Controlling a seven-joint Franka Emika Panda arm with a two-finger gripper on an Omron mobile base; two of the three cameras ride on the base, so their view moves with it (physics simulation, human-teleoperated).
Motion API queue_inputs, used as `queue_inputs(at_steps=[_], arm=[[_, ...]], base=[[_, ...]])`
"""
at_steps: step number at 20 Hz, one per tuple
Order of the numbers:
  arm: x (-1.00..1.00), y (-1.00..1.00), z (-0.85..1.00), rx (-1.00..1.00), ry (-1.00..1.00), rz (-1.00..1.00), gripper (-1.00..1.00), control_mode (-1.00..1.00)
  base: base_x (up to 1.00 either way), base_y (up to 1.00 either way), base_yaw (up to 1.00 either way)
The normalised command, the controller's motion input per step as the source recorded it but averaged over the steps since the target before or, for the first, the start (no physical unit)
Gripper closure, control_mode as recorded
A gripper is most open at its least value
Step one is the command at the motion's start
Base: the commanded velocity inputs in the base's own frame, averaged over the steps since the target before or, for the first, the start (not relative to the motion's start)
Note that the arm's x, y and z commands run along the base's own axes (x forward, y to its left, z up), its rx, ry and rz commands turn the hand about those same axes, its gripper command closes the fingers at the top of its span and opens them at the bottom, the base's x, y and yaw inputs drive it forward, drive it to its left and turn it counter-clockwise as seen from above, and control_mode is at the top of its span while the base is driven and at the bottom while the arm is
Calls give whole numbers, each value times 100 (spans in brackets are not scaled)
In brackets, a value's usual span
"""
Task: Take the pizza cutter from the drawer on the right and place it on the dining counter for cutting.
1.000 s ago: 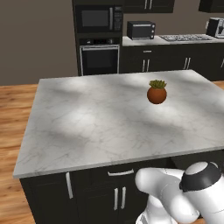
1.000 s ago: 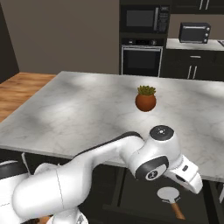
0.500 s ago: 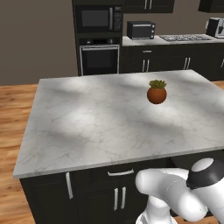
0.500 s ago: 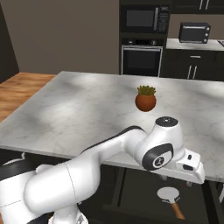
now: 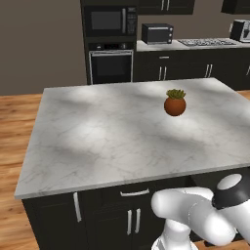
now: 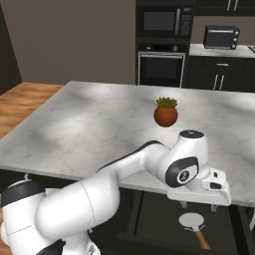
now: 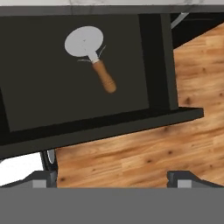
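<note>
The pizza cutter [image 7: 92,56] lies flat inside the open drawer [image 7: 52,105], silver wheel toward the cabinet, brown handle pointing to the drawer's front. In the right base view the pizza cutter [image 6: 193,225] lies below the marble edge, in the dark drawer [image 6: 159,219]. My gripper [image 6: 199,205] hangs well above the drawer's front, clear of the counter's lip. In the hand view the gripper [image 7: 113,180] is open, its fingertips [image 7: 43,178] wide apart over the floor in front of the drawer, with nothing between them. The dining counter is in view.
A marble island [image 5: 112,136] with a small potted plant [image 5: 175,102] spreads above the drawer; the island edge [image 6: 99,172] lies behind and below my hand. Behind stand a wall oven [image 5: 111,63] and dark cabinets. Wooden floor [image 7: 144,148] lies in front of the drawer.
My arm's wrist has turned and risen slightly over the drawer. The pizza cutter has not moved, and the fingers stay wide apart.
</note>
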Motion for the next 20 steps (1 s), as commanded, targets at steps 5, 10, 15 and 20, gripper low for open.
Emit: queue_inputs(at_steps=[5,10,15,20], arm=[[1,0,-6,4,3,5,-100,-100],[8,0,0,4,4,4,-100,-100],[2,0,-3,3,3,6,-100,-100],[1,0,-1,1,1,4,-100,-100]], base=[[0,0,0],[0,0,0],[0,0,0],[0,0,0]])
